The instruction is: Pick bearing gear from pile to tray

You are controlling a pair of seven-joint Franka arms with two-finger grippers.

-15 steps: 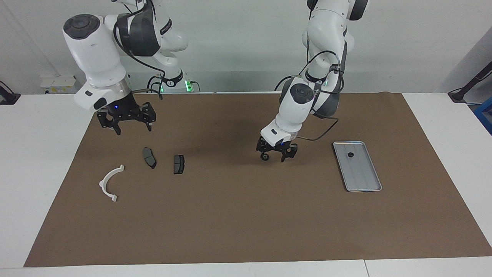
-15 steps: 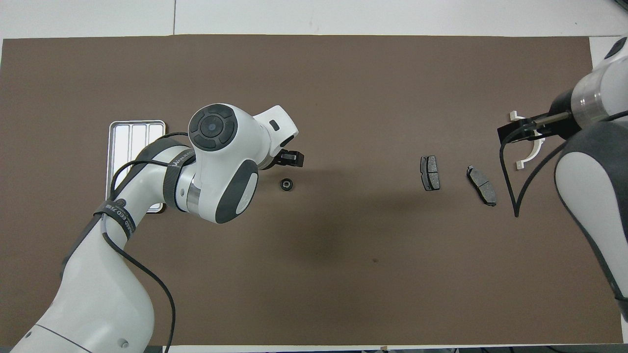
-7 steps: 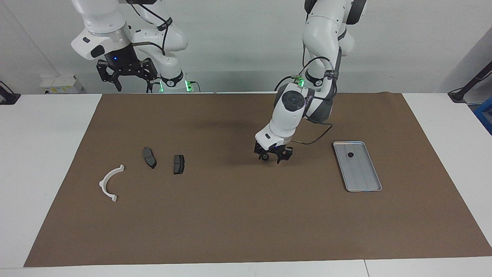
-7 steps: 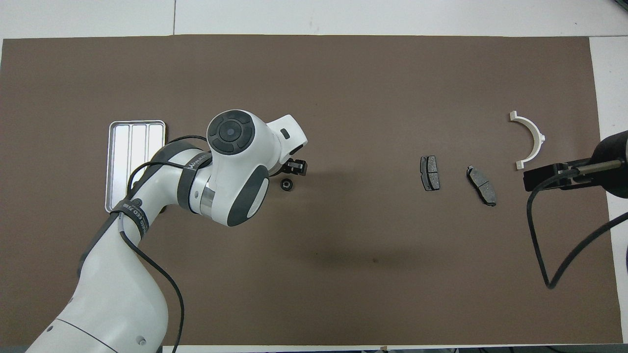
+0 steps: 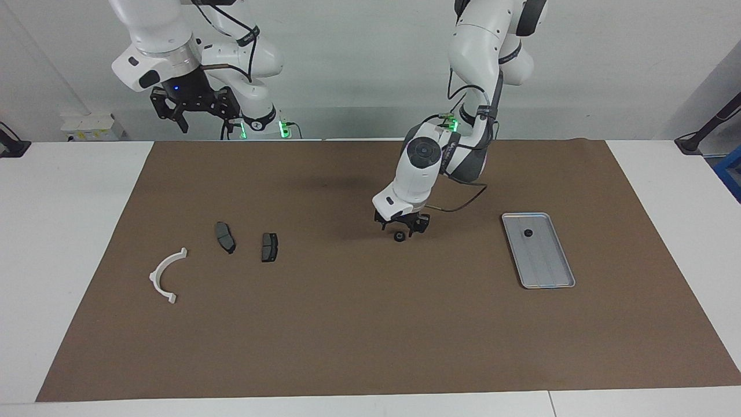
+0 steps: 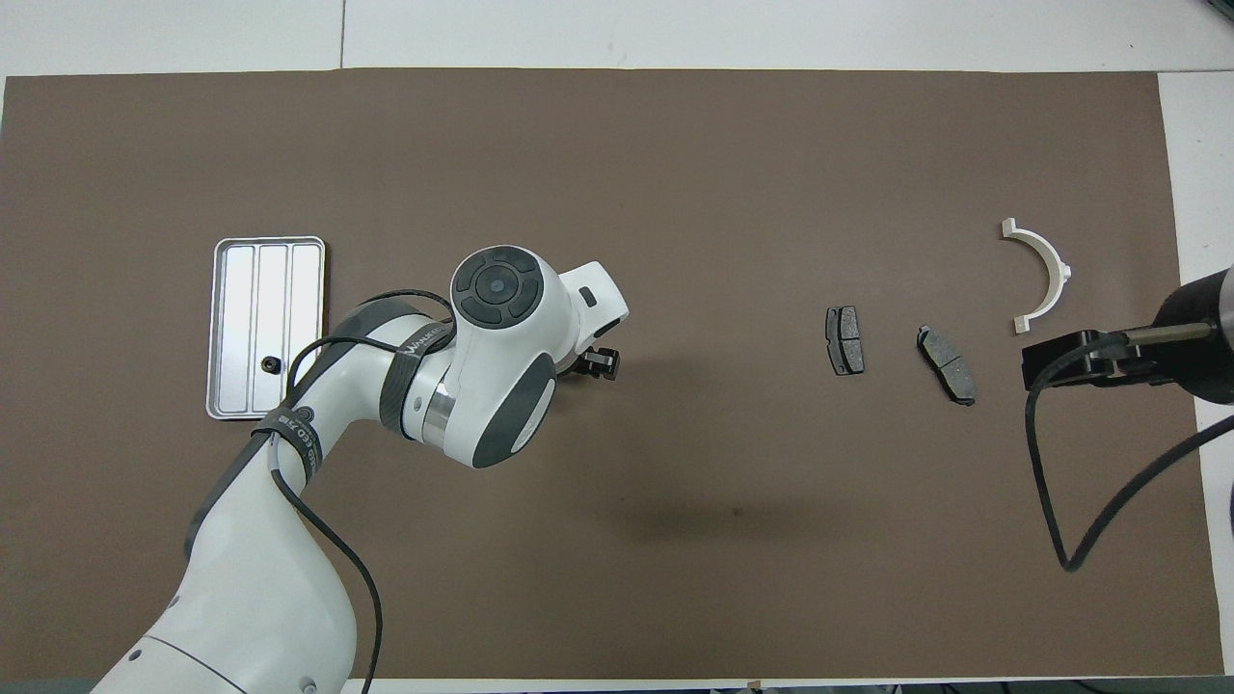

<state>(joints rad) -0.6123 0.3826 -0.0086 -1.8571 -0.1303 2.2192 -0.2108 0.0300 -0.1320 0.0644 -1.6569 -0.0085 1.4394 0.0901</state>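
1 small black bearing gear [image 5: 399,236] is lying on the brown mat [image 5: 370,336], about midway between its two long edges and somewhat toward the left arm's end. The left gripper [image 5: 400,227] is hanging low directly over it, tips at the part; it is open and only straddling the gear, not gripping it, and in the overhead view the arm is hiding it.

The part is tiny and round, so an off-centre pinch is likely to be squirting it sideways or sending it rolling across the mat. A lift begun before the grip is firm is risking a drop short of the tray [image 5: 547,278], which is sitting near the mat's short edge at the left arm's end with 1 black piece [image 5: 528,233] already in it.

The 2 brake pads [image 5: 225,237] and the white bracket [image 5: 164,277] are lying well apart, toward the right arm's end. The right gripper [image 5: 200,116] is waiting, jaws wide and empty, raised over the mat toward the right arm's end.
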